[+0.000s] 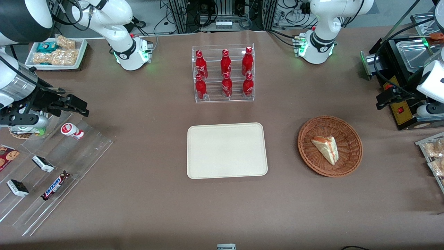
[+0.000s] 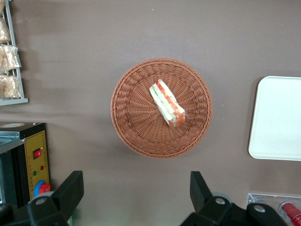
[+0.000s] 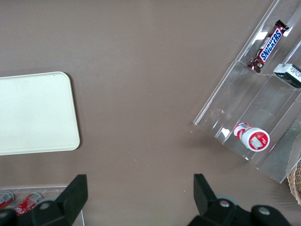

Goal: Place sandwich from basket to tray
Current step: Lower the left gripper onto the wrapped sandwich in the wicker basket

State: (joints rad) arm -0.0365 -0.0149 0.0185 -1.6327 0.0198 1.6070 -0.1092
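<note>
The sandwich point(image 1: 326, 148), a white wedge with orange-red and green layers point(image 2: 167, 103), lies in the round reddish-brown wicker basket point(image 1: 307, 152) toward the working arm's end of the table. The cream tray point(image 1: 227, 150) sits beside the basket point(image 2: 131, 122) with nothing on it; it also shows in the left wrist view point(image 2: 277, 117) and the right wrist view point(image 3: 33, 113). My gripper point(image 1: 385, 98) hangs high above the table, farther from the front camera than the basket and near a black appliance. It is open point(image 2: 135, 190), with nothing between its fingers.
A clear rack of red bottles point(image 1: 223, 74) stands farther from the front camera than the tray. The black appliance point(image 1: 402, 69) and a rack of bagged tan snacks point(image 1: 433, 156) flank the basket. An acrylic candy rack point(image 1: 52, 166) lies toward the parked arm's end.
</note>
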